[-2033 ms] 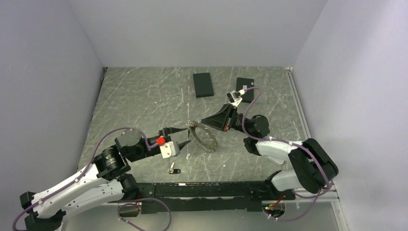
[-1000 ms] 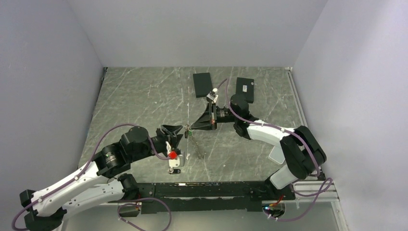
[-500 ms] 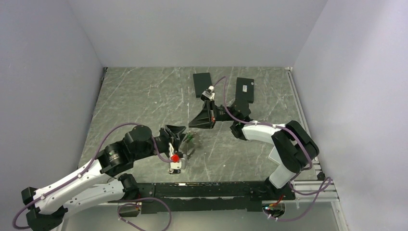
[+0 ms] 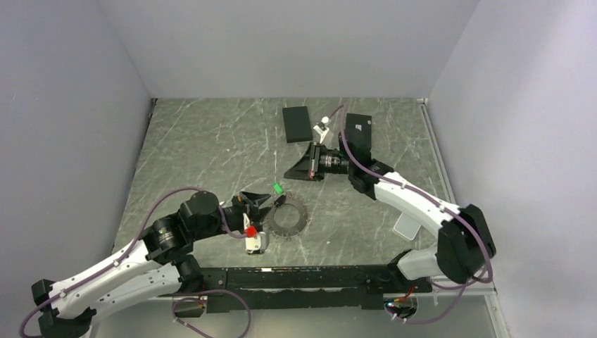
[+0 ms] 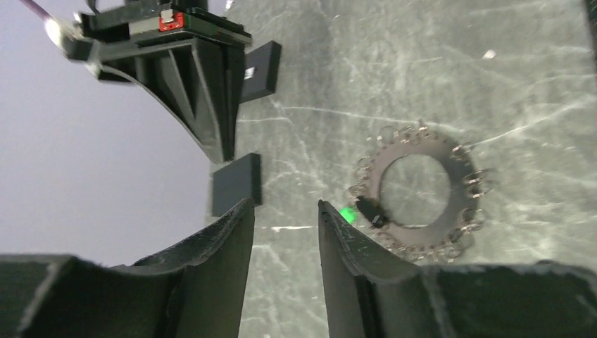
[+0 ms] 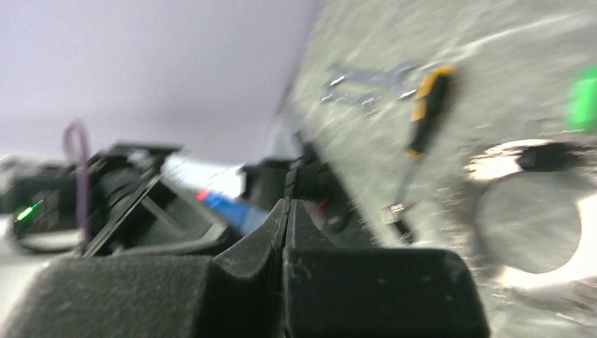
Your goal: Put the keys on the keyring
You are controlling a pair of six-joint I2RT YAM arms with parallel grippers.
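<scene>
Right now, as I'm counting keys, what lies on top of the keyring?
A small black piece, likely a key, crosses the keyring rim beside the green tag. Anything beneath the ring is covered.

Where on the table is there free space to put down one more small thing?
The far left of the table, between the left wall and the left black pad, is bare. So is the strip right of the keyring. It is crowded at the keyring, where the left gripper hovers.

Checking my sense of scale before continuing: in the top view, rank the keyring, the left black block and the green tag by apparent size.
1. keyring
2. left black block, slightly smaller, though farther from the camera
3. green tag, tiny
</scene>
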